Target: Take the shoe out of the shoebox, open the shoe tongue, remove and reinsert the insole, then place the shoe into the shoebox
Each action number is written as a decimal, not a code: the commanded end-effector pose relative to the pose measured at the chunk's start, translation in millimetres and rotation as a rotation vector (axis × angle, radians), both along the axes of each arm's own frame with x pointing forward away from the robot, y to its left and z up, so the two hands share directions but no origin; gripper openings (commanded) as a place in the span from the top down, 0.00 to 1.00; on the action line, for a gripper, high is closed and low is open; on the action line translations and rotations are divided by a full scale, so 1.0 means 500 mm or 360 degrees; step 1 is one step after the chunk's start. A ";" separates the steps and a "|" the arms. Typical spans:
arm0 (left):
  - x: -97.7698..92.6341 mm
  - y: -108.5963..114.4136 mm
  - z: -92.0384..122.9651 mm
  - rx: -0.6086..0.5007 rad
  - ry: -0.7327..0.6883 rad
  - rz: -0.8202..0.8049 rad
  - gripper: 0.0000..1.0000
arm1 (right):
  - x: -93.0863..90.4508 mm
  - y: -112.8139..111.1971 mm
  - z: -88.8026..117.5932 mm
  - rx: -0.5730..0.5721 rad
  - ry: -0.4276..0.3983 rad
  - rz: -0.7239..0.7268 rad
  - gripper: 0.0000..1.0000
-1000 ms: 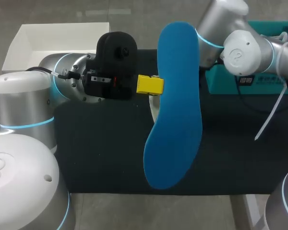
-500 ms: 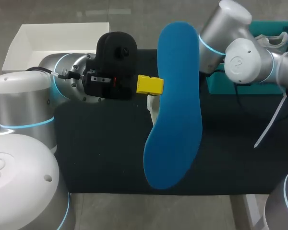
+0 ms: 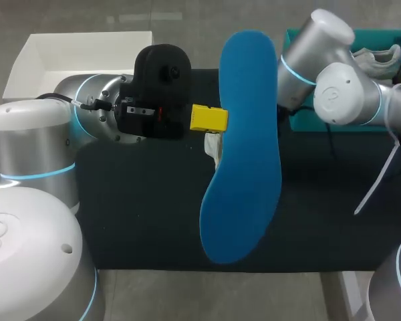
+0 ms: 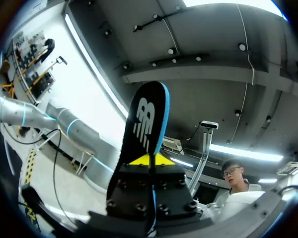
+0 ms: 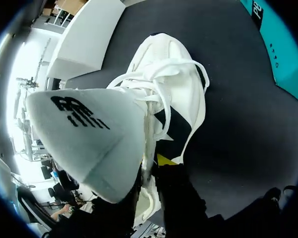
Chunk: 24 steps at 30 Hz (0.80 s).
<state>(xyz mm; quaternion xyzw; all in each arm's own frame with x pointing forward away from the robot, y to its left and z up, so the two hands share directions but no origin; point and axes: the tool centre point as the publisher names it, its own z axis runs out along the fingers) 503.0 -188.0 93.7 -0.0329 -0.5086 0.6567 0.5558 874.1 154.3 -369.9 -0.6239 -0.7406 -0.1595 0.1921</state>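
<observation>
**Two claws clamped: insole held up, shoe on the mat**

Farthest left, a white box [image 3: 73, 57] sits at the far corner, its near edge meeting the black mat [image 3: 140, 207]. The left arm [image 3: 87, 114] comes in beside it and reaches toward the middle. Its claw [image 3: 208, 118] shows one yellow tip pressed against the side of the insole [image 3: 244, 154].

The left wrist view shows the grip plainly. There the left claw [image 4: 150, 159] has its two tips pinched together on the lower part of the insole [image 4: 146, 119], one on each face. The insole stands on edge and rises straight out from the claw, dark on its printed face with a blue rim. Seen from the head view, its blue underside runs from the far side of the mat toward the near edge and hides most of what lies below.

Just under the yellow tip, a small white part of the shoe [image 3: 214, 144] shows from behind the insole.

In the right wrist view the shoe [image 5: 179, 94] is white and lies on the mat, toe pointing away from the claw, laces [image 5: 154, 89] loose across its opening. The tongue [image 5: 89, 131] is pulled up and back. The right claw [image 5: 151, 173] is closed on the tongue's edge, with a yellow tip showing beside it.

The right arm [image 3: 337, 90] enters from the far right, its claw hidden behind the insole in the head view. The teal shoebox [image 3: 307, 117] stands behind that arm at the right, well apart from the shoe.
</observation>
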 end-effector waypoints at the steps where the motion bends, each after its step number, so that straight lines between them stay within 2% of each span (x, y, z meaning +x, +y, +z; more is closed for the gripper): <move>1: -0.001 -0.001 0.000 -0.0002 0.0000 0.0003 1.00 | -0.024 -0.006 0.039 -0.0004 0.0013 -0.0032 0.00; 9: -0.001 -0.001 0.000 -0.0002 0.0000 0.0003 1.00 | -0.044 -0.013 0.111 0.0052 0.0003 -0.0059 0.00; 17: -0.001 -0.001 0.000 -0.0002 0.0000 0.0003 1.00 | -0.040 -0.011 0.180 0.0028 -0.0034 -0.0007 0.00; 24: -0.001 -0.001 0.000 -0.0002 0.0000 0.0003 1.00 | -0.040 -0.011 0.180 0.0028 -0.0034 -0.0007 0.00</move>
